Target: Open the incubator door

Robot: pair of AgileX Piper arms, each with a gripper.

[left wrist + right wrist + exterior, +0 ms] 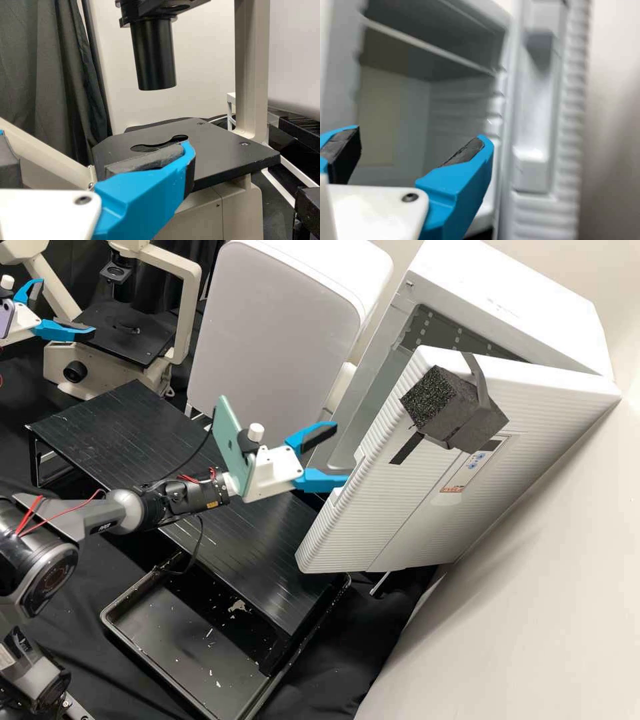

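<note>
The door [373,513] of the incubator [520,313] stands ajar, its free edge by my right gripper [339,455]. I have those jaws spread well apart with nothing between them; one finger's tip passes behind the door's edge. My left gripper [67,307] is also spread and empty, near the microscope stage [225,162].

I judge the door part-way done, with an outward sweep from inside the gap the likely next step. If my finger sits too shallow, it could slide off the edge and leave the door half open. Reaching in too deep, I might strike the door's moulded inner shelf [532,172], or push against the cabinet instead. A swing too wide for my wrist could knock the phone [233,450] on it, and loading the foam block [457,410] could peel its tape [407,448].

The control panel [475,463] carries blue markings and reddish print, which I leave unread.
</note>
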